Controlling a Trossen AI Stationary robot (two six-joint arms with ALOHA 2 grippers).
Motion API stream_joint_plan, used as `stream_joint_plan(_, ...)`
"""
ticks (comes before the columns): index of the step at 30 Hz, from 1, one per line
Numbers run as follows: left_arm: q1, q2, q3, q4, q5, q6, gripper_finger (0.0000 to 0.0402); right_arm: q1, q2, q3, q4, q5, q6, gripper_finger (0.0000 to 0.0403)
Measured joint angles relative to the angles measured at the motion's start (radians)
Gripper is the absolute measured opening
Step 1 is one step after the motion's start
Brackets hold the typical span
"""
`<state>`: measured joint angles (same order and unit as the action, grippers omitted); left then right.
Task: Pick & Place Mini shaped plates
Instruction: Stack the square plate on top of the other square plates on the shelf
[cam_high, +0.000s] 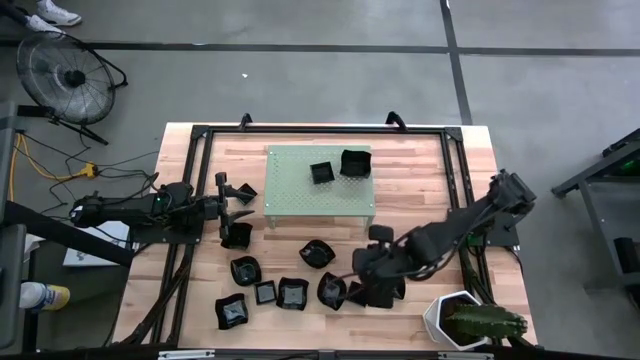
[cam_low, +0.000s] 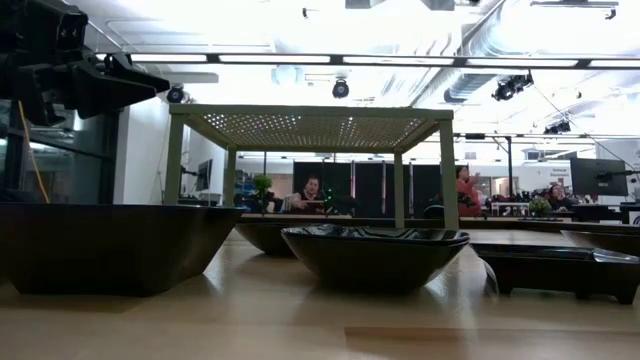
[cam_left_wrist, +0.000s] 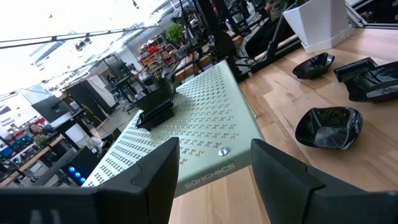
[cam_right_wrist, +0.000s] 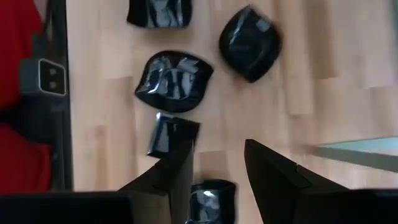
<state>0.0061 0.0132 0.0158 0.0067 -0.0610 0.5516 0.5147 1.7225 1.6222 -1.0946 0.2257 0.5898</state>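
Several glossy black mini shaped plates (cam_high: 292, 294) lie on the wooden table's near half, each resting on its base. Two more plates (cam_high: 355, 162) sit on top of a pale green perforated shelf (cam_high: 300, 195) at the far middle. My right gripper (cam_high: 362, 268) hangs open above the near plates, pointing steeply down. In its wrist view its fingers (cam_right_wrist: 180, 171) stand apart over a small plate (cam_right_wrist: 210, 198), with a wavy plate (cam_right_wrist: 174, 81) and a rounded one (cam_right_wrist: 250, 42) beyond. My left gripper (cam_left_wrist: 214, 174) waits open at the table's left, level, facing the shelf (cam_left_wrist: 205, 124).
A white hexagonal pot with a green plant (cam_high: 460, 320) stands at the near right corner, close to my right arm. A black frame (cam_high: 200, 135) runs around the table. In the low view plates (cam_low: 375, 255) fill the foreground before the shelf (cam_low: 310, 125).
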Motion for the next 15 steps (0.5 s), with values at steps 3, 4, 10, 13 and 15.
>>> stream_joint_plan(3, 0.000, 0.000, 0.000, 0.000, 0.000, 0.000, 0.0193, -0.002, 0.040, 0.000, -0.003, -0.009, 0.011, 0.0139)
stream_joint_plan(4, 0.000, 0.000, 0.000, 0.000, 0.000, 0.000, 0.0193, -0.003, 0.056, 0.000, -0.001, -0.028, 0.012, 0.0139)
stream_joint_plan(10, 0.000, 0.000, 0.000, 0.000, 0.000, 0.000, 0.0193, -0.010, 0.148, 0.000, 0.000, -0.114, 0.015, 0.0139)
stream_joint_plan(13, 0.000, 0.000, 0.000, 0.000, 0.000, 0.000, 0.0193, -0.013, 0.184, 0.000, 0.000, -0.137, 0.014, 0.0139)
stream_joint_plan(15, 0.000, 0.000, 0.000, 0.000, 0.000, 0.000, 0.0193, -0.013, 0.195, 0.000, 0.000, -0.138, 0.025, 0.0139)
